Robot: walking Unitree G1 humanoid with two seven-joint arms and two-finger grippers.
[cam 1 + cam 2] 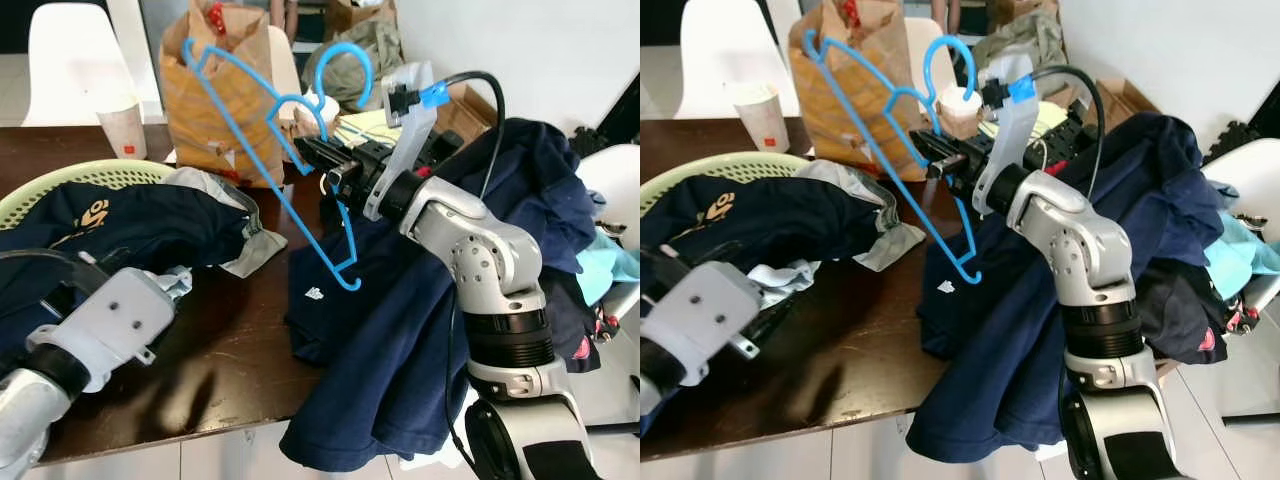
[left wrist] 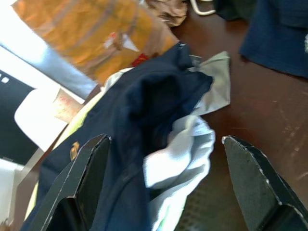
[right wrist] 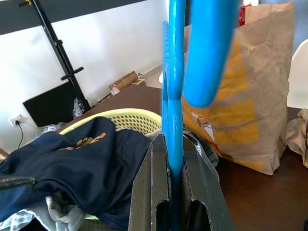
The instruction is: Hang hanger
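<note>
I see the blue hanger raised above the dark table, pinched in my right pincer near the base of its hook; the right wrist view shows the two black fingers pressed on the blue bar between them. The hanger hangs tilted, one shoulder tip up at about 11 o'clock against the brown paper bag, the other end down at about 5 o'clock just over the navy shirt. That shirt is spread across the table's right part and droops over the near edge at about 5 o'clock, and my right arm reaches in over it.

At 9 o'clock a pale green laundry basket holds another navy garment with a yellow print, and a grey-white piece of cloth spills from it onto the table. My left pincer sits low at 8 o'clock beside the basket, fingers spread wide apart, nothing between them but the cloth beneath.

Left of the bag at 11 o'clock stand a paper cup and a white chair. More clothes lie heaped at 3 o'clock
</note>
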